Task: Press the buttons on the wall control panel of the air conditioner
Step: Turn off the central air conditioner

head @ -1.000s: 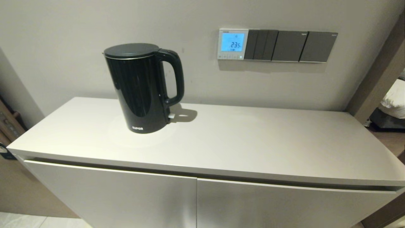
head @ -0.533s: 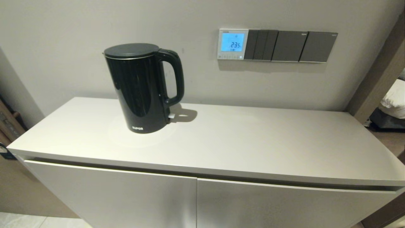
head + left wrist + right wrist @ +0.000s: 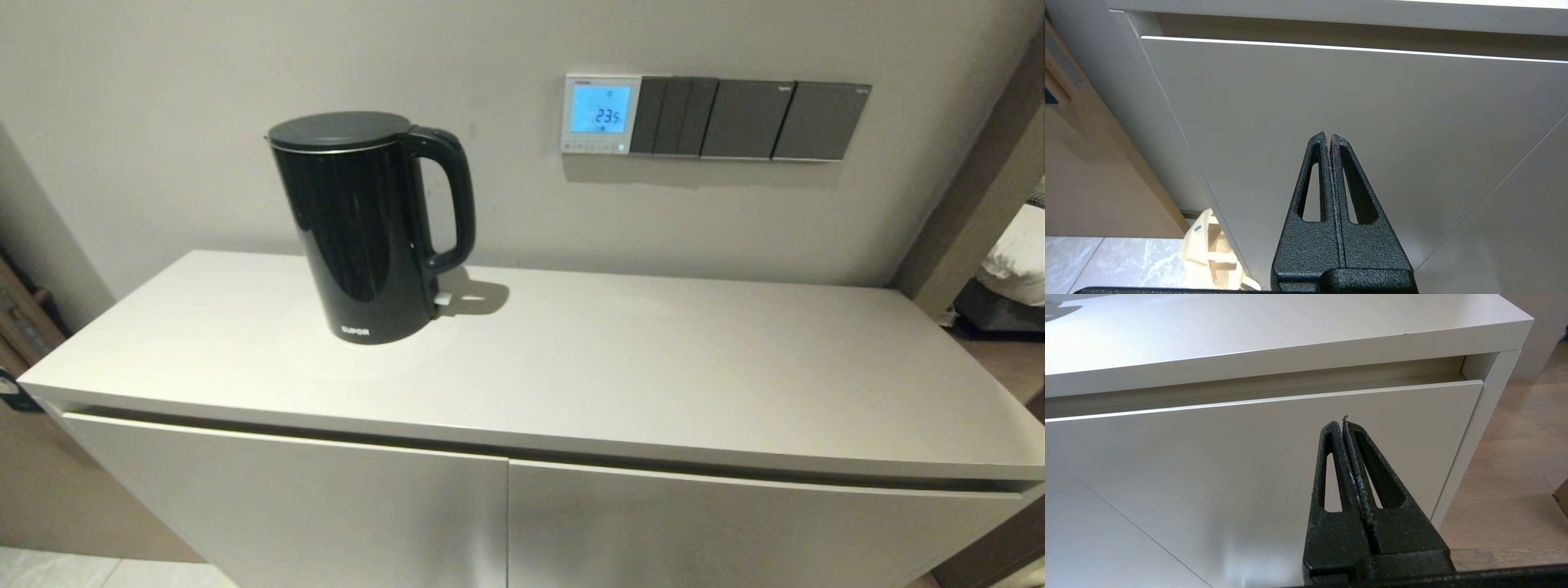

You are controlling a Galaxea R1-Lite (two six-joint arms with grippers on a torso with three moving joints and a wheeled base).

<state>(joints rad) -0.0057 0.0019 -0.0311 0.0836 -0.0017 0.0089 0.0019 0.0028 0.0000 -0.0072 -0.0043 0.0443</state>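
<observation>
The air conditioner's wall control panel (image 3: 600, 114) is a small white square thermostat on the wall above the cabinet, right of centre; its screen is lit blue and reads 23.5. The buttons (image 3: 594, 148) form a tiny pale row along its bottom edge. Neither arm shows in the head view. My left gripper (image 3: 1329, 134) is shut and empty, low in front of the left cabinet door. My right gripper (image 3: 1342, 422) is shut and empty, low in front of the right cabinet door, just below the cabinet top.
A black electric kettle (image 3: 367, 224) stands on the white cabinet top (image 3: 653, 367) at the left. Three grey switch plates (image 3: 747, 118) adjoin the thermostat's right side. A brown door frame (image 3: 980, 188) stands at the right. A cream slatted object lies on the floor.
</observation>
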